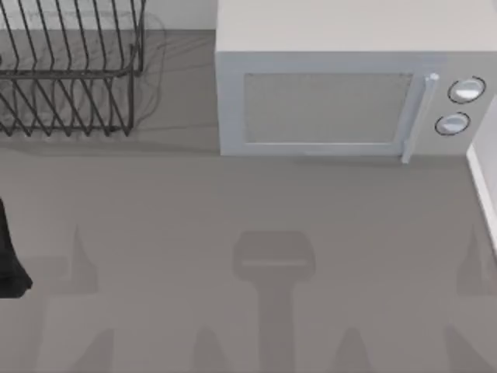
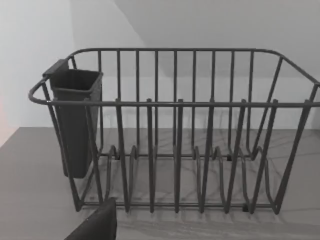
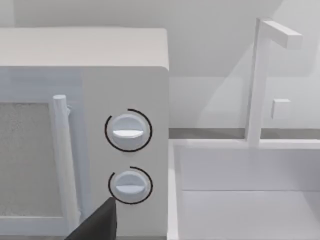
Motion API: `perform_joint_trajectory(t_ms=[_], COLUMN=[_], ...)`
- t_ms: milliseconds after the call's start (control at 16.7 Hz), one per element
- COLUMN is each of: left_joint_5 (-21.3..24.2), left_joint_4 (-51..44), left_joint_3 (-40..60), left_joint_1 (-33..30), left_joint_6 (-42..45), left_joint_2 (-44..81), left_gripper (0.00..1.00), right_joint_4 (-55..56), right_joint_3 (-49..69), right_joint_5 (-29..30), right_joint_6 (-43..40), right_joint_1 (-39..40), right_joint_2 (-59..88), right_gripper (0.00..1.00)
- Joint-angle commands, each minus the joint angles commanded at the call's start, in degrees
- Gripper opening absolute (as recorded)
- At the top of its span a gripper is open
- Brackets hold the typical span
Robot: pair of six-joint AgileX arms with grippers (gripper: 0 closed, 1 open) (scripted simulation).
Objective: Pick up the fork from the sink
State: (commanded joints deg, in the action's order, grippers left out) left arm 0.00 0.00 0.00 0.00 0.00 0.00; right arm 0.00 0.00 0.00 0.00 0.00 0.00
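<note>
Of the left gripper (image 2: pixel 97 225) one dark finger tip shows in its wrist view, facing the wire dish rack (image 2: pixel 175 135) on the desk (image 1: pixel 233 210); the right gripper (image 3: pixel 97 222) likewise shows one tip, before the microwave (image 3: pixel 85 125) beside the sink (image 3: pixel 240 200). Whether either is wide or narrow I cannot tell. The fork is not visible; the sink basin's seen part looks bare. Judged from the task, a fork should be light, stiff and slippery, best pinched across mid-handle.
</note>
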Motion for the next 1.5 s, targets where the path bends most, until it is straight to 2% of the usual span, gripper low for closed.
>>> perform_joint_trajectory(t_ms=[360,600,900,1500], left_joint_5=[0.00,0.00,0.00,0.00], left_joint_4=[0.00,0.00,0.00,0.00], left_joint_3=[0.00,0.00,0.00,0.00], left_joint_1=[0.00,0.00,0.00,0.00], left_joint_6=[0.00,0.00,0.00,0.00], left_joint_2=[0.00,0.00,0.00,0.00], left_gripper=[1.00,1.00,1.00,1.00], right_joint_4=[-0.84,-5.86,-17.14,-46.59], right_joint_3=[1.38,9.62,27.98,75.91], right_joint_5=[0.01,0.04,0.09,0.18], right_joint_6=[-0.20,-1.43,-4.20,-11.43], right_joint_1=[-0.22,-1.52,-4.47,-12.23], right_joint_2=[1.67,11.58,33.58,90.70], right_gripper=[1.00,1.00,1.00,1.00])
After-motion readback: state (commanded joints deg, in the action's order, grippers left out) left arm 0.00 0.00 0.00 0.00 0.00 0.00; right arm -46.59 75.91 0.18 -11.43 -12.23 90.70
